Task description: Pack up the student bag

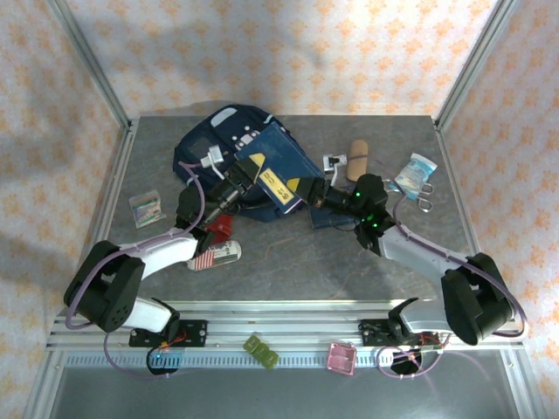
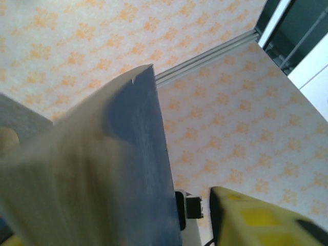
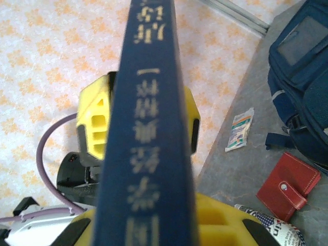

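Left arm (image 1: 166,251): elbow bent, reaching to mid-desk (image 1: 297,266); left gripper (image 1: 234,190) clamped on one end of the book (image 1: 281,161)
Right arm (image 1: 410,253): mirrored pose; right gripper (image 1: 316,194) clenched on the book's opposite end
Book: flat, rigid, navy cover, yellow label, gold characters on spine, pale page block
Student bag (image 1: 214,140): soft navy fabric, grey patches, lying rear centre-left of desk, partly under the book
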`<state>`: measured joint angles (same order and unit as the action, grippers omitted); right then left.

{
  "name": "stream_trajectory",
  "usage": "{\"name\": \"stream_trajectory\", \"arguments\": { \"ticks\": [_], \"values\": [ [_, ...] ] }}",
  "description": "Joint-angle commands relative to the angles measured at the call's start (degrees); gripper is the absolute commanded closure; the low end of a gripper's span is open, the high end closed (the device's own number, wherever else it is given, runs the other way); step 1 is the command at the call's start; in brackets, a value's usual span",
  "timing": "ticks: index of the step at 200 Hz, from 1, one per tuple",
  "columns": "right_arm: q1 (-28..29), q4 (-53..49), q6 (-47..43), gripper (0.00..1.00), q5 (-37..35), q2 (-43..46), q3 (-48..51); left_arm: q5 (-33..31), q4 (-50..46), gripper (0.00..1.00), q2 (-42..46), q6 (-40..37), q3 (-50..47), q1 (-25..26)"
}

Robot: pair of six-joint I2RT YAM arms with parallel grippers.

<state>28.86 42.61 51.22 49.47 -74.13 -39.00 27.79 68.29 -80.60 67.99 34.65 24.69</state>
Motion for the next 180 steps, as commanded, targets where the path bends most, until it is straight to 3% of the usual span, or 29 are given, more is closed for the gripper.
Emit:
{"name": "stream_trajectory", "arguments": {
  "ticks": [1, 26, 48, 77, 124, 180],
  "values": [
    [-3.5, -1.8, -1.6, 1.0, -3.9, 5.5, 0.0, -1.3, -13.3, 0.39, 4.0, -10.0, 2.3, 0.4],
    [-9.1, -12.1, -5.7, 1.0, -5.8, 12.1, 0.6, -6.0, -37.4, 0.34, 4.4, -24.5, 8.8, 0.5],
    [-12.7, -21.2, -10.2, 1.0, -8.5, 16.6, 0.2, -11.7, -56.2, 0.34, -0.7, -35.5, 17.9, 1.1],
    [-16.9, -26.3, -11.9, 1.0, -9.9, 19.6, 0.5, -23.6, -72.6, 0.34, -10.7, -49.2, 30.5, 4.3],
    [-18.8, -27.2, -11.7, 1.0, -8.6, 20.4, 1.6, -34.6, -84.8, 0.32, -26.0, -58.8, 46.5, 7.1],
    [-19.0, -27.7, -12.0, 1.0, -7.7, 20.2, 1.2, -45.7, -88.3, 0.31, -37.3, -65.7, 53.9, 9.6]
  ]
}}
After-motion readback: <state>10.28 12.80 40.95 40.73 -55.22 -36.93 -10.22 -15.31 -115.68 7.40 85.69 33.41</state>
